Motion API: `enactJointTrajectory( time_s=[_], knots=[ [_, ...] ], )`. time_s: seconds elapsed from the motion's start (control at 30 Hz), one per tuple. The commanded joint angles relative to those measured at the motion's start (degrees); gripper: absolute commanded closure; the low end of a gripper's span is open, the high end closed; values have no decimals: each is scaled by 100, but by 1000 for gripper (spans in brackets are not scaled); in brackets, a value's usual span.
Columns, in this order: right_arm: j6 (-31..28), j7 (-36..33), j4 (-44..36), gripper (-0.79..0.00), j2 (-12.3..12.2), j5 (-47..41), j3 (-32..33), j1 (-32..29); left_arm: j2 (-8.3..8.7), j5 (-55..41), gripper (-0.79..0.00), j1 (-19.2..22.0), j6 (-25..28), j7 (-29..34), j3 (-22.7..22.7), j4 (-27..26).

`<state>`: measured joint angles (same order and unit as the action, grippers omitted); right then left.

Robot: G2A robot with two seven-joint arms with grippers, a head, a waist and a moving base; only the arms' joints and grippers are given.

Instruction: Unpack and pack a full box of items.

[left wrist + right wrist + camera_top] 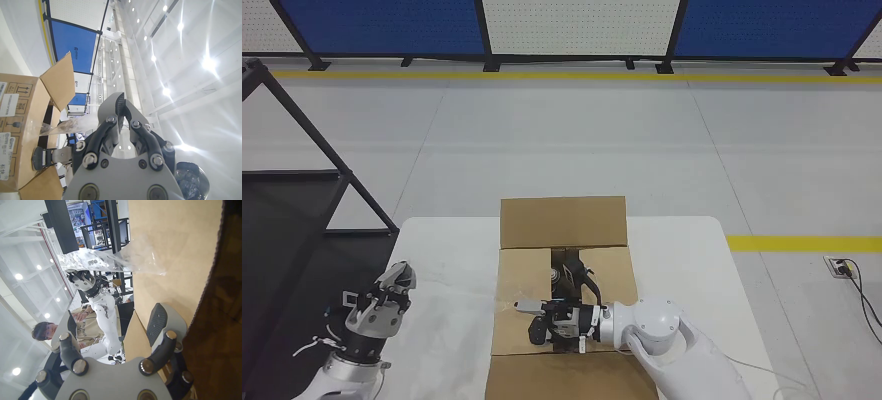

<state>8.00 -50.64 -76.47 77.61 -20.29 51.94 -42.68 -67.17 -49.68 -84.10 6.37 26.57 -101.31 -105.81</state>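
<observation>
Risk: I fear my right gripper [114,311] may shut short and the thin clear bag [113,260] slip free (film gives little bite).
Bag: sticking out of the box [562,222], beyond the right gripper's fingertips, not between them.
Right side: fingers spread wide, over the box's opening.
Left side: left gripper [122,111] pressed together on the bag, well apart from the box.

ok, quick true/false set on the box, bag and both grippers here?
1. The brown cardboard box has its flaps open. True.
2. A clear plastic bag pokes out of the box. True.
3. The left gripper is shut on the bag. True.
4. The right gripper is open at the box. True.
5. The box stands on a black table. False: the table is white.
</observation>
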Motion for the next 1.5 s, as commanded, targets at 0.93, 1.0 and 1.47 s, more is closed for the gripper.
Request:
enactJointTrajectory(
  time_s=[0.93,1.0,1.47],
  knots=[
    [38,-53,-16,-785,22,78,22,7,-46,-847,0,-275,-114,121,-546,-314],
    [43,-50,-15,-785,26,76,18,13,-49,-880,0,-290,-137,128,-570,-320],
    [58,-54,-7,-785,36,96,32,16,-69,-1080,0,-343,-166,175,-770,-221]
  ],
)
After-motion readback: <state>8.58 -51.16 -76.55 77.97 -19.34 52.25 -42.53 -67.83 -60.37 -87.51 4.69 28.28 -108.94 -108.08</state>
